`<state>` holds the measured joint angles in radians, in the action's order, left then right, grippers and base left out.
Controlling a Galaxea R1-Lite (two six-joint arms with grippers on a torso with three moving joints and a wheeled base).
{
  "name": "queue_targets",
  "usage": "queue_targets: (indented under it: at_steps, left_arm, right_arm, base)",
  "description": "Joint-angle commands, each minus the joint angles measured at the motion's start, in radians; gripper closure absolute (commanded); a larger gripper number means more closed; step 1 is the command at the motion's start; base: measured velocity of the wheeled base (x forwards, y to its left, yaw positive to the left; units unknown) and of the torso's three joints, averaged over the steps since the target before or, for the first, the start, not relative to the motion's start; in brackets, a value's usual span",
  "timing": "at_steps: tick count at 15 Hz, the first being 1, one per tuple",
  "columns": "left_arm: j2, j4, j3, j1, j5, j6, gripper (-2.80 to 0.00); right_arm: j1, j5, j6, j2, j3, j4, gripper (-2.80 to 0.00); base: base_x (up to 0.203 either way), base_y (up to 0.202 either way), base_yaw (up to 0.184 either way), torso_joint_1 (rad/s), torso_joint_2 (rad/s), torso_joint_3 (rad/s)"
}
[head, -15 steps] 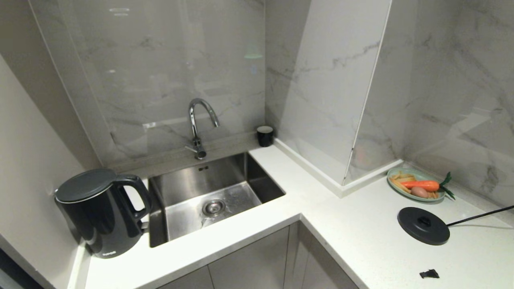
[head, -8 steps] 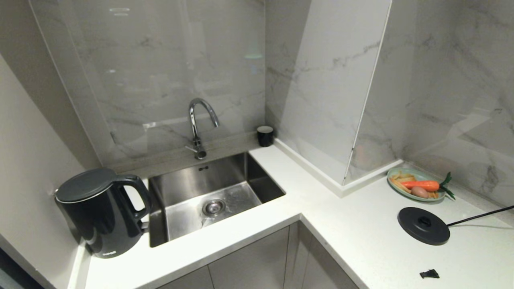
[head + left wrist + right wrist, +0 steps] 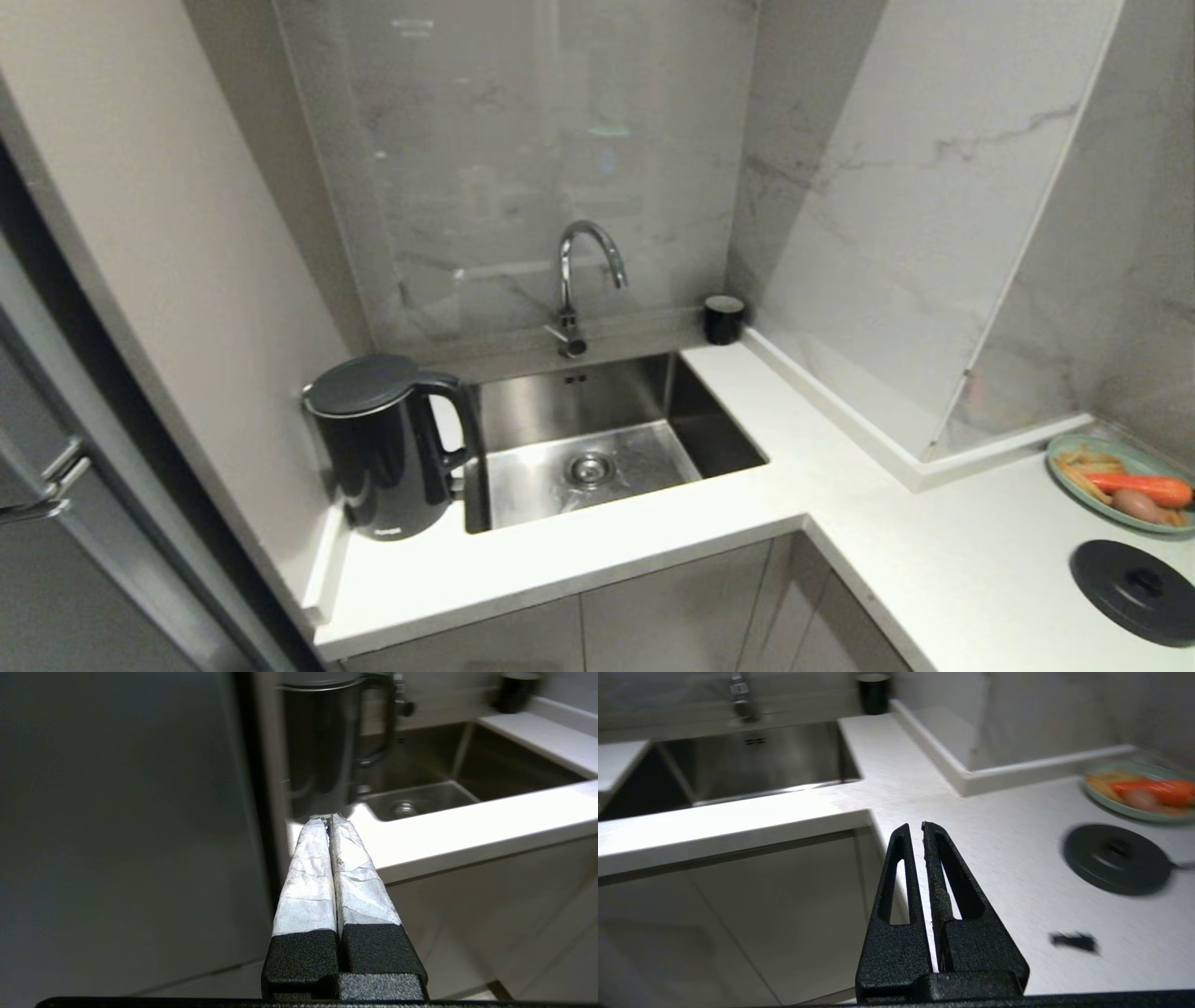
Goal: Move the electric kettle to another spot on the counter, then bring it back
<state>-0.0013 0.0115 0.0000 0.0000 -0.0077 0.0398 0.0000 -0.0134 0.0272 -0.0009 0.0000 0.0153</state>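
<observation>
Head view, white counter (image 3: 597,560) (L-shaped), electric kettle (image 3: 387,448) beside sink (image 3: 597,448), both hands pressed closed, empty

The left claw (image 3: 329,819) is hanging off the counter's (image 3: 467,830) front edge, fingers pressed together, empty. The right claw (image 3: 915,826) is hovering nearly closed, empty, at the counter's inner corner.

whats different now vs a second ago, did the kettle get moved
No, the camera moved, not the things: the whole head view has swung left, so more of the left wall and a dark door show, and the plate of food and base disc sit at the right edge. The electric kettle stands where it did, left of the sink on the counter. Nothing was taken hold of.
</observation>
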Motion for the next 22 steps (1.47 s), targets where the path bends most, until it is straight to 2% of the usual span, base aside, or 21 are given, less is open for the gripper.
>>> queue_targets:
  at_steps: [1,9,22]
  left_arm:
    - [0.003,0.001,0.006,0.000,0.000,0.000,0.00]
    - [0.003,0.004,0.008,0.000,0.002,-0.001,0.00]
    - [0.003,0.004,0.008,0.000,0.005,-0.006,0.00]
  right_arm:
    - [0.000,0.000,0.000,0.001,0.000,0.000,0.00]
    - [0.000,0.001,-0.003,0.001,0.000,0.000,0.00]
    - [0.000,0.001,-0.003,0.001,0.000,0.000,0.00]
  base:
    - [0.002,-0.004,0.178,0.007,0.00,0.004]
    - [0.000,-0.006,0.150,0.000,0.00,0.003]
    - [0.000,0.000,0.000,0.000,0.00,0.000]
